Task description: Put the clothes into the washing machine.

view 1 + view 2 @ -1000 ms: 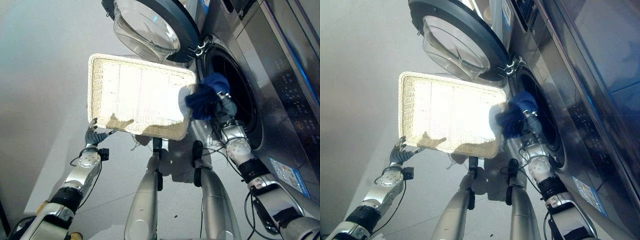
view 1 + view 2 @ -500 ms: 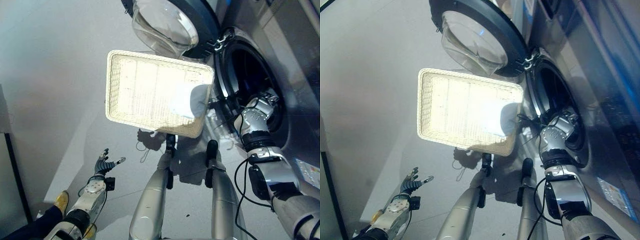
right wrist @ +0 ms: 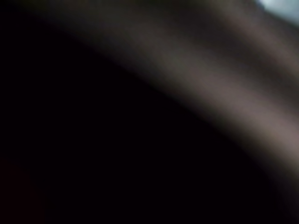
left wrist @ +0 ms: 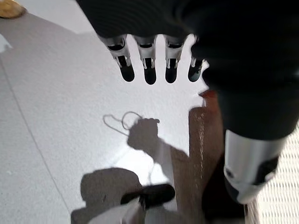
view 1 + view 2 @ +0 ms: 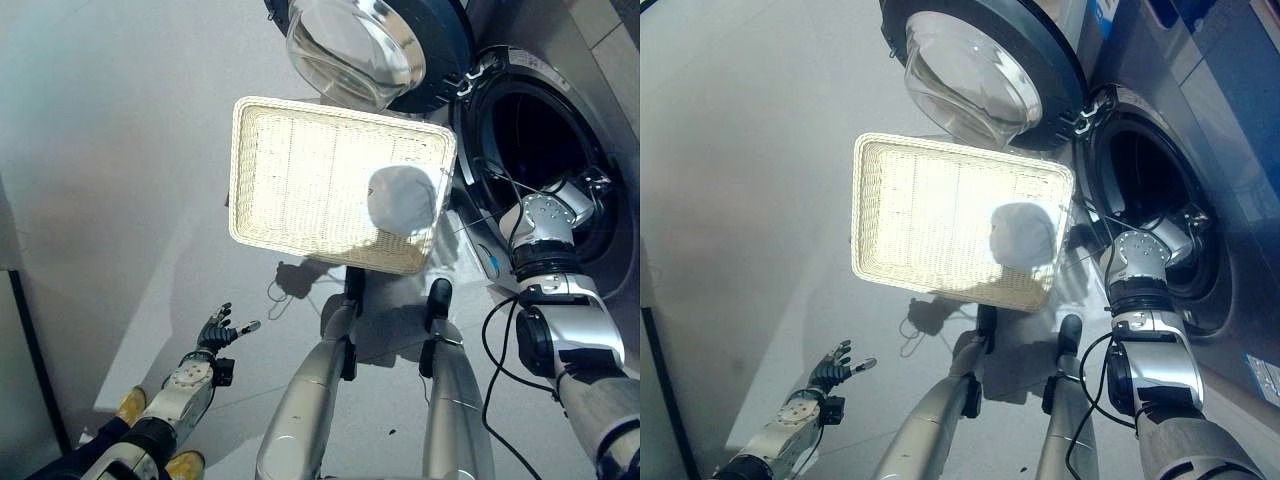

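Note:
The washing machine's round drum opening (image 5: 530, 130) is at the right, with its glass door (image 5: 370, 45) swung wide open. My right arm (image 5: 548, 218) reaches into the dark drum, and the hand is hidden inside it; the right wrist view is dark. A white wicker basket (image 5: 300, 170) lies on the floor just left of the opening, with a pale cloth in its right part. My left hand (image 5: 215, 330) hangs low at the lower left over the grey floor, well away from the basket. It is open, with its fingers (image 4: 149, 65) straight and nothing in it.
The open door (image 5: 985, 70) juts out over the basket's far edge. A person's yellow shoes (image 5: 130, 402) stand at the lower left, close to my left arm. Grey floor (image 5: 120, 150) stretches left of the basket.
The right hand, shut on a blue cloth at the drum's mouth, has gone into the drum with it. The left hand has dropped from the basket's near corner. The camera has shifted.

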Robot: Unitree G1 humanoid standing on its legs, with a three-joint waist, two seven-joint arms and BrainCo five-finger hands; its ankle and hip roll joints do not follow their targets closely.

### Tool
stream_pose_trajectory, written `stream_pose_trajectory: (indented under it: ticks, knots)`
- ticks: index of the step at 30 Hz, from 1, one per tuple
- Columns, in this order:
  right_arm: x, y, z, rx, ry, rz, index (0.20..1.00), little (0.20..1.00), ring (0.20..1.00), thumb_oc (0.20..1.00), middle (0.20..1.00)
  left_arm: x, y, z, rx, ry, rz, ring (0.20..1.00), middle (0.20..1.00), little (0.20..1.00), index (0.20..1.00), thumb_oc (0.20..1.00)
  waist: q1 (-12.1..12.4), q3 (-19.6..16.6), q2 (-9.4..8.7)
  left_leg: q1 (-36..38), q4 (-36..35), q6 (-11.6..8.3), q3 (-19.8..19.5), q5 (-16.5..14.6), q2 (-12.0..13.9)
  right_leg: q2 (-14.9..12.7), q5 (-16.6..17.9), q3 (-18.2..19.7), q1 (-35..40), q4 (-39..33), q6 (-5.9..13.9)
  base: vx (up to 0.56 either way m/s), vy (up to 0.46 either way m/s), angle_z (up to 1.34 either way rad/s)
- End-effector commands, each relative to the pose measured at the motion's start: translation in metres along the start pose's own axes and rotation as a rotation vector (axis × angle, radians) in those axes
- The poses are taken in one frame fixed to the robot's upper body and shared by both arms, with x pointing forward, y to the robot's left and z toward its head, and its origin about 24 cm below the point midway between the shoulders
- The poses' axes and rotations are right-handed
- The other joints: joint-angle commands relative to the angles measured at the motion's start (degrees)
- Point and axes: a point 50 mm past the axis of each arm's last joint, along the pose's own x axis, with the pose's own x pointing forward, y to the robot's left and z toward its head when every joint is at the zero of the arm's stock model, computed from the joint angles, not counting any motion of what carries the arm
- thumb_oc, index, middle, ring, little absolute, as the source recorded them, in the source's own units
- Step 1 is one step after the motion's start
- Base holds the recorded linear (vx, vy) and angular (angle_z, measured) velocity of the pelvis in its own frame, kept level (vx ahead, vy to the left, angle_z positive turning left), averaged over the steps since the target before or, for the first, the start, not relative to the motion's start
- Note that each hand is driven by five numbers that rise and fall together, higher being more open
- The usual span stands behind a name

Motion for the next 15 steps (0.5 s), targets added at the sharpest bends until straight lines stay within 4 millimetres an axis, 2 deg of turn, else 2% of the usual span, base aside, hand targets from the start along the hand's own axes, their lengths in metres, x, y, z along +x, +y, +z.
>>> stream_pose_trajectory:
  ticks: [1,3,5,7,8,10,11,12,15]
  knots:
    - [0.027,0.027,0.063,-0.166,-0.055,0.110,1.000,1.000,1.000,1.000,1.000,-0.003,-0.005,-0.019,-0.075,0.073,0.022,1.000,1.000,1.000,1.000,1.000,-2.1,-0.9,4.75,-4.6,7.9,-4.29,-3.2,-4.8,-0.2,6.2,4.6,-4.5,0.2,-5.6,-3.66,0.00,-0.016,-0.10]
    - [0.023,0.013,0.044,-0.283,0.020,0.188,1.000,1.000,1.000,1.000,1.000,-0.003,-0.011,-0.019,-0.090,0.063,0.014,1.000,1.000,1.000,1.000,1.000,-1.9,-0.9,4.61,-5.2,7.5,-4.20,-3.4,-4.5,-0.2,6.6,4.5,-4.4,-0.3,-5.5,-3.83,-0.01,-0.021,-0.18]
    - [0.019,0.007,0.036,-0.382,0.032,0.237,1.000,1.000,1.000,1.000,1.000,-0.002,-0.015,-0.018,-0.100,0.053,0.012,1.000,1.000,1.000,1.000,1.000,-1.9,-0.9,4.52,-5.3,7.1,-4.13,-3.5,-4.4,-0.2,6.9,4.5,-4.3,-0.5,-5.6,-3.88,-0.03,-0.010,-0.14]
    - [0.015,0.004,0.030,-0.553,0.022,0.317,1.000,1.000,1.000,1.000,1.000,-0.001,-0.019,-0.015,-0.106,0.045,0.011,1.000,1.000,1.000,1.000,1.000,-1.8,-0.9,4.37,-5.2,6.6,-4.04,-3.5,-4.2,-0.2,7.1,4.5,-4.3,-0.5,-5.9,-3.92,-0.03,-0.001,-0.15]
    - [0.013,0.003,0.029,-0.673,0.003,0.357,1.000,1.000,1.000,1.000,1.000,-0.002,-0.020,-0.017,-0.105,0.046,0.008,1.000,1.000,1.000,1.000,1.000,-1.9,-0.9,4.27,-4.6,6.4,-4.07,-3.5,-4.8,-0.2,7.3,3.9,-4.2,0.0,-5.7,-3.86,-0.04,0.014,-0.19]
    - [0.009,0.004,0.025,-0.793,-0.019,0.408,1.000,1.000,1.000,1.000,1.000,-0.001,-0.021,-0.016,-0.114,0.040,0.010,1.000,1.000,1.000,1.000,1.000,-2.0,-0.9,4.12,-5.2,6.1,-4.05,-3.4,-4.0,-0.2,7.4,4.7,-4.3,-0.6,-6.2,-3.92,-0.05,0.022,-0.14]
    - [0.008,0.005,0.024,-0.798,-0.021,0.408,1.000,1.000,1.000,1.000,1.000,-0.001,-0.021,-0.016,-0.115,0.040,0.010,1.000,1.000,1.000,1.000,1.000,-2.0,-0.9,4.13,-5.2,6.1,-4.05,-3.4,-4.0,-0.2,7.4,4.8,-4.3,-0.6,-6.2,-3.92,-0.01,0.025,-0.09]
    - [0.007,0.000,0.027,-0.876,-0.033,0.435,1.000,1.000,1.000,1.000,1.000,-0.002,-0.022,-0.019,-0.122,0.046,0.010,1.000,1.000,1.000,1.000,1.000,-2.1,-0.9,3.86,-4.7,6.1,-4.09,-3.4,-4.7,-0.2,7.4,4.2,-4.2,-0.2,-6.1,-3.76,-0.02,0.025,-0.07]
    - [0.004,-0.007,0.030,-0.924,-0.041,0.455,1.000,1.000,1.000,1.000,1.000,-0.002,-0.022,-0.021,-0.139,0.046,0.016,1.000,1.000,1.000,1.000,1.000,-2.4,-0.9,3.15,-5.1,6.0,-4.05,-3.4,-4.2,-0.1,7.5,5.1,-4.3,-0.5,-6.6,-3.66,-0.04,0.024,-0.04]
